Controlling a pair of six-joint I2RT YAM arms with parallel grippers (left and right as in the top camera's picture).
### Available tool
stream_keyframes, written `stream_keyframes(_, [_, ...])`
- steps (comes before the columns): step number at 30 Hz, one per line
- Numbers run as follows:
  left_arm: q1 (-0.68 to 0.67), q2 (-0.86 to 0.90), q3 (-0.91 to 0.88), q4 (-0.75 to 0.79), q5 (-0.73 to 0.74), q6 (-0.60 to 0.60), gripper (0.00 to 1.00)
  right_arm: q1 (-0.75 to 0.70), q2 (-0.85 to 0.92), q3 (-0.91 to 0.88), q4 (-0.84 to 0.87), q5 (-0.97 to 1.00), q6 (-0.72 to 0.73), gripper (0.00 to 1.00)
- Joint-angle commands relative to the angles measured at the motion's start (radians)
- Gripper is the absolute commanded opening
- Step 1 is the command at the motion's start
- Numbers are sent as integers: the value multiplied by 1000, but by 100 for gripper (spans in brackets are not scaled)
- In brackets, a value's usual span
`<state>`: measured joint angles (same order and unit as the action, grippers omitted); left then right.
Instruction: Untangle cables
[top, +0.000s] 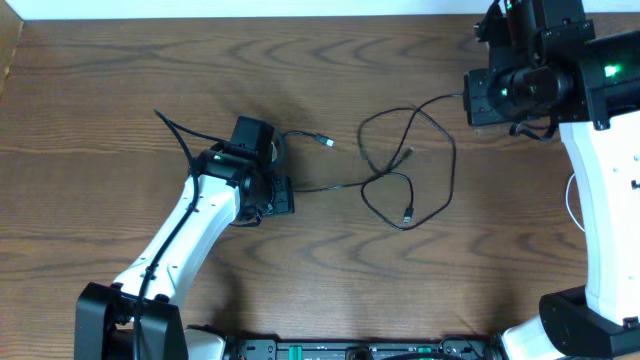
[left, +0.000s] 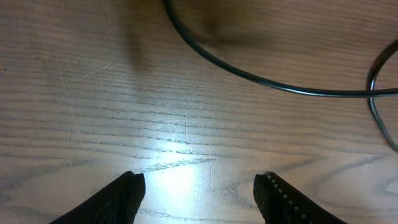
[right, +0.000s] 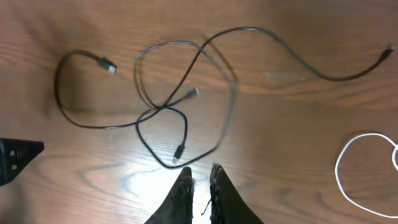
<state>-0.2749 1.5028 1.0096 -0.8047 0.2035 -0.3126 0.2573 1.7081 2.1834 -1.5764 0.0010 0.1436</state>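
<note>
Black cable (left: 273, 84) beyond the left gripper's (left: 200, 190) parted fingers (left: 127, 190).

Table (top: 120, 80): brown wood-grain surface, smooth with a low sheen; a bright glare patch sits just ahead of the left gripper (left: 199, 186), fine scratches around it. Black cable (right: 161, 118): thin, smooth sheath, slightly glossy, with small metallic plug tips. White cable (right: 357, 171): smooth, plastic-looking, right of the black cable. Left gripper fingers (left: 283, 199): matt black, ridged inner face. Right gripper (right: 200, 186): matt black, dusty-looking. Arm shells (top: 190, 235): glossy white plastic.
</note>
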Motion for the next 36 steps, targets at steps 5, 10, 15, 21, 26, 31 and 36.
stream_keyframes(5, [-10, 1, 6, 6, 24, 13, 71, -2, -2, 12, 11, 44, -10, 13])
stream_keyframes(10, [-69, 1, 6, 86, 47, 63, 77, -1, -2, 12, 2, 45, -10, 31])
stream_keyframes(15, [-167, 14, 6, 204, 45, 262, 80, -1, -2, 12, 2, 45, -10, 31])
stream_keyframes(21, [-230, 76, 6, 276, -45, 487, 80, -1, -2, 12, 3, 45, -10, 31])
stream_keyframes(26, [-241, 151, 6, 312, -45, 605, 80, -2, -2, 12, 3, 45, -10, 31])
stream_keyframes(31, [-241, 238, 6, 364, -60, 608, 81, -2, -2, 12, 4, 45, -11, 31])
stream_keyframes(36, [-241, 261, 6, 388, -71, 608, 79, -2, -2, 12, 4, 45, -10, 31])
